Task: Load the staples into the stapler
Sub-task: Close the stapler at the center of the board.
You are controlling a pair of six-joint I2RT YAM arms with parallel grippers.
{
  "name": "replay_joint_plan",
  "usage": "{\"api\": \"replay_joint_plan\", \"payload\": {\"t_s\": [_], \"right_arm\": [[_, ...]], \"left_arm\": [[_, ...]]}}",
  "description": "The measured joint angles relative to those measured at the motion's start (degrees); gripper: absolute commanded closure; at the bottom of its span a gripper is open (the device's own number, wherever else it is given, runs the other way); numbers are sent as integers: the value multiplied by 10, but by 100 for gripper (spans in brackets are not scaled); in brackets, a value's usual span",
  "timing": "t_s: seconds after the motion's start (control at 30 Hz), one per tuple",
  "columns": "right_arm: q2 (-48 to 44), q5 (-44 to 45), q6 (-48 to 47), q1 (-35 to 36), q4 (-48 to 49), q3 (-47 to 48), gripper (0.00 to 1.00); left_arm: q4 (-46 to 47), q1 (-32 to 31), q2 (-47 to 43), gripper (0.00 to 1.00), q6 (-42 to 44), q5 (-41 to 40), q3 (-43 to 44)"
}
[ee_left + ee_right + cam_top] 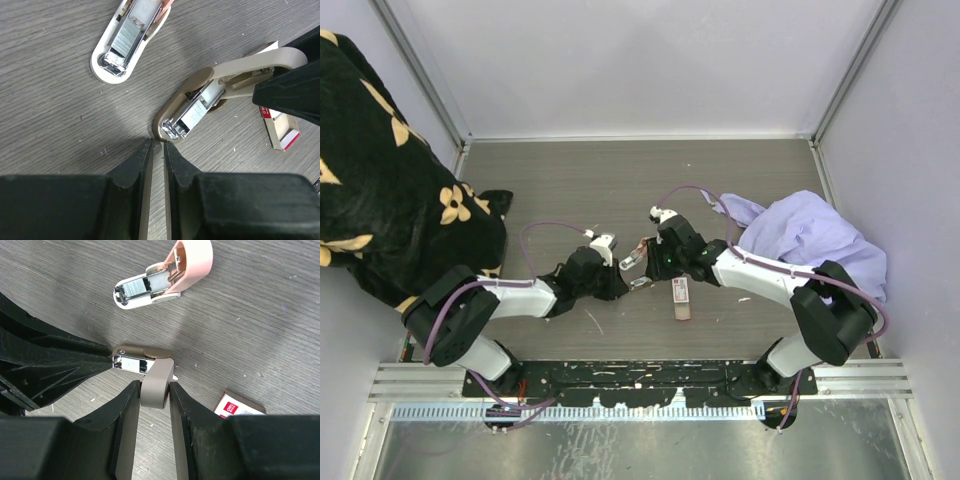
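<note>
Ok, top-down: grey wood table [620,170], big black flowered plush [380,180] at L edge, lilac cloth [810,235] bunched at R. Both arms meet mid-table. L gripper [157,145] is pinched on the front tip of the tan stapler [200,107] base. R gripper [156,390] is clamped across its raised cover, fingers tight on both sides. I see it hinged open w/ magazine showing. Pink-and-white stapler [165,275] lies open just beyond, apart from it. Staples box [235,407], red-and-white w/ tan tray showing, sits on the table near the R gripper, clear of both staplers.
</note>
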Motion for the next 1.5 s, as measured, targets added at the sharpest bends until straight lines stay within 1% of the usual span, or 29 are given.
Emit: {"api": "replay_joint_plan", "payload": {"t_s": [0.17, 0.3, 0.47, 0.7, 0.83, 0.97, 1.03, 1.33, 1.43, 1.5], "right_arm": [[0, 24, 0, 16, -13, 7, 64], [10, 64, 0, 41, -32, 26, 64], [29, 116, 2, 74, -55, 53, 59], [50, 135, 8, 93, -57, 67, 56], [52, 144, 14, 99, -56, 67, 52], [52, 140, 17, 103, -56, 67, 43], [52, 134, 17, 103, -54, 67, 41], [51, 114, 17, 105, -41, 67, 37], [47, 115, 17, 105, -42, 67, 37], [37, 116, 16, 105, -44, 66, 37]], "left_arm": [[0, -1, 3, 85, 0, 0, 3], [0, -2, 4, 85, 0, 0, 3], [1, -2, 5, 86, 0, 2, 4], [4, -3, 7, 86, 0, 5, 4], [4, -3, 7, 86, 0, 5, 4], [4, -3, 7, 86, 0, 5, 4], [5, -3, 7, 86, 0, 4, 4], [5, -3, 7, 86, 0, 4, 4], [3, -3, 5, 83, 1, -1, 4], [-4, -3, -5, 80, 3, -12, 3]]}}
